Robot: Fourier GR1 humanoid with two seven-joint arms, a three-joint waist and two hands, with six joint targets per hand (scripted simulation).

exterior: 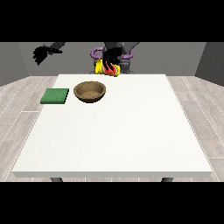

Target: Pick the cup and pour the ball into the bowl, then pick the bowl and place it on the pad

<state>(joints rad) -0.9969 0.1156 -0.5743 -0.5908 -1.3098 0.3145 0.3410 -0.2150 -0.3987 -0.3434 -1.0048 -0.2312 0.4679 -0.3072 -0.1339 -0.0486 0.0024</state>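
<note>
you have the cup (108,68) up off the tabletop (118,131), held in the robot hand at the view's right (110,57), whose dark fingers wrap down over its yellow and red side. the cup looks tipped over toward its side, but it hangs behind the bowl (89,92), nearer the robot, not above it. that is the main risk as i read it: if the ball rolls out while the mouth is short of the rim, it lands on the tabletop and can roll away, and the far edge is close there. i cannot see the ball, so i cannot tell you whether it sits inside the cup or has left it. bring the mouth over the middle of the bowl before tilting further. the bowl is wide and shallow, so a ball arriving fast may bounce over the low wall; pour low and slowly. the green pad (55,96) lies just beside the bowl toward the view's left, apart from it, so watch that a nudge from the cup does not shove the bowl. the other robot hand, at the view's left (41,54), hangs raised beyond the tabletop's corner with fingers spread and nothing in it.
</note>
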